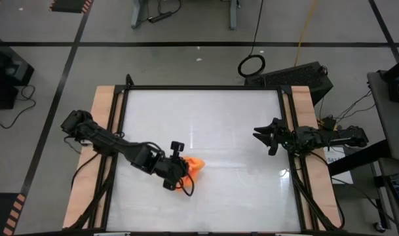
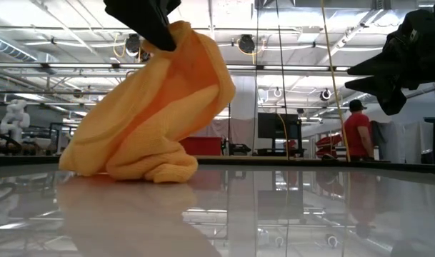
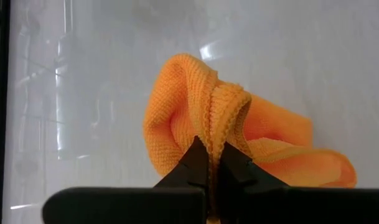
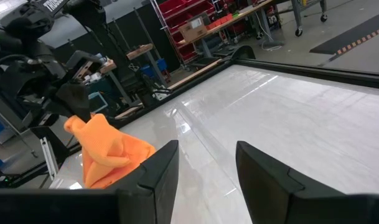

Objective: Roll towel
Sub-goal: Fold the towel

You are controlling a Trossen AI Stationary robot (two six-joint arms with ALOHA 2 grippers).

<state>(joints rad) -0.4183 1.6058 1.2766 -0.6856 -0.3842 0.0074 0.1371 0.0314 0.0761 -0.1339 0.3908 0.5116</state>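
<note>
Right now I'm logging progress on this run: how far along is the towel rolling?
Early. Done: the left pincer is shut on an edge of the orange towel, lifting that part while the rest sits bunched on the table. In hand: only that lift; no roll shows. Left: lay the cloth flat and roll it all. The right pincer waits open near the table's right edge, clear of the towel.

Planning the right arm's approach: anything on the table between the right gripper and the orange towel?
Nothing visible. The right gripper hangs open near the table's right edge, and only bare glossy white tabletop lies between it and the small bright orange cloth towel. The left gripper is shut on the towel's far side, lifting one edge.
</note>
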